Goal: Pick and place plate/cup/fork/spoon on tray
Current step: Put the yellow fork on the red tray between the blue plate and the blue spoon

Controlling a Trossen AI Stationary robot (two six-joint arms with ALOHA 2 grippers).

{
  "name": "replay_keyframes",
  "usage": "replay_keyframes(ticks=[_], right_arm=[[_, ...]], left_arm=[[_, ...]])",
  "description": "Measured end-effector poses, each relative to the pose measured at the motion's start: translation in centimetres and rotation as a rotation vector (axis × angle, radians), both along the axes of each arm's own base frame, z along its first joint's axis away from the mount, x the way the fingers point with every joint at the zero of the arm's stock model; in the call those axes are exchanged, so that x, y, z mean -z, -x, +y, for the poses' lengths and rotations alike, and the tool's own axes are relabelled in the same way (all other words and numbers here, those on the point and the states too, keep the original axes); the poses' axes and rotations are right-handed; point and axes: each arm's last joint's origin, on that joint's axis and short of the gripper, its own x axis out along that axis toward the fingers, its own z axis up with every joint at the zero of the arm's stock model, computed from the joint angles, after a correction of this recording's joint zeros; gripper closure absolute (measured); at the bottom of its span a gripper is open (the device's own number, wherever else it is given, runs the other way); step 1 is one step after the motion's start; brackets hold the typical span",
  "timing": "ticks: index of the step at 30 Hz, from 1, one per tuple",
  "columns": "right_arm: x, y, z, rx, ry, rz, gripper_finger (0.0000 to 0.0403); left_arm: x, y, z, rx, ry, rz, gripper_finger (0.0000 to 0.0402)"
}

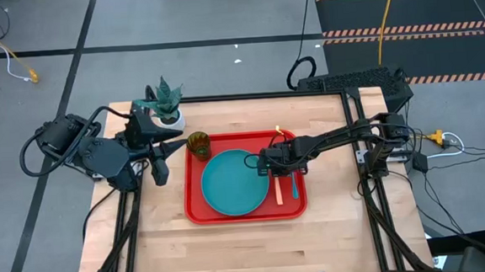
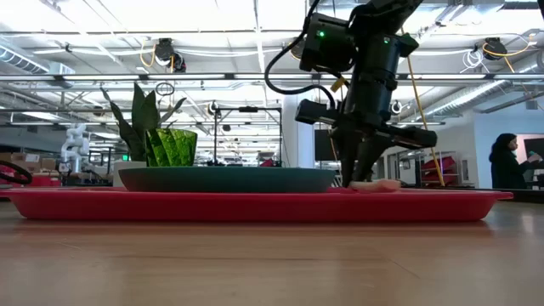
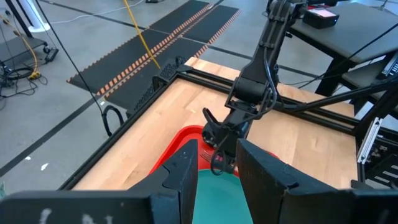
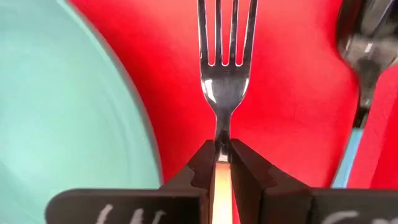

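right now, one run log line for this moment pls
right pincer: shut on fork, over tray | plate, cup, spoon: on tray | left pincer: open, table's left side

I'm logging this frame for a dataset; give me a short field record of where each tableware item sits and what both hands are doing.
tray: large red rectangular plastic tray on the wooden table
plate: round teal plate on tray
cup: olive-green tumbler in tray's corner
fork: orange-handled silver fork beside plate, gripped
spoon: blue-handled spoon beside fork
right hand: shut on fork
left hand: open, off tray
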Motion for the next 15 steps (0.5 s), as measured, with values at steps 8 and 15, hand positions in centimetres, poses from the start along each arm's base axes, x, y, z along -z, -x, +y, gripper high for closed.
replay_keyframes(ticks=[8,15], right_arm=[[-0.1,0.1,-1.2,0.030,0.011,0.015,0.0378],[-0.1,0.3,-1.5,0.021,0.015,0.031,0.0378]], left_arm=[[0.0,0.0,0.0,-0.002,0.003,-0.001,0.0289],[0.0,0.0,0.0,-0.009,0.020,-0.008,0.0289]])
